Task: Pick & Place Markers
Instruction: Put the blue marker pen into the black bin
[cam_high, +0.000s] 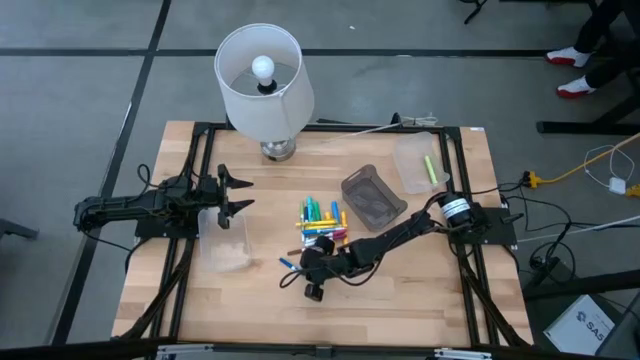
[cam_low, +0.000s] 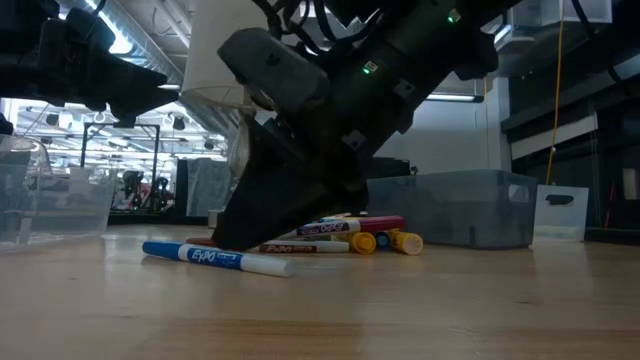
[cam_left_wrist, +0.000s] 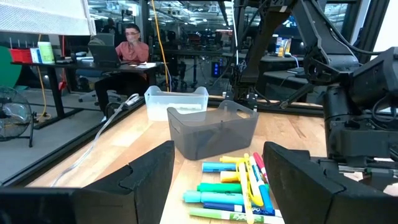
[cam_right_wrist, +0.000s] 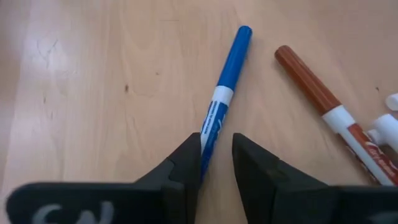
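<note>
- Right gripper fingers narrowed around blue marker, not clearly pinching it; marker lies flat on table, white label band, blue cap
- Brown marker just beside
- Left gripper spread wide, apart from pile of markers

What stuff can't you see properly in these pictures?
- Blue marker, right wrist view: its near end is hidden between the right gripper fingers, so a firm grip can't be confirmed.
- Marker pile, low view: the dark arm blocks most of it.
- Clear bin, high view: its contents are too faint to tell.
- Marker pile, left wrist view: the lowest markers are cut off by the picture's edge.
</note>
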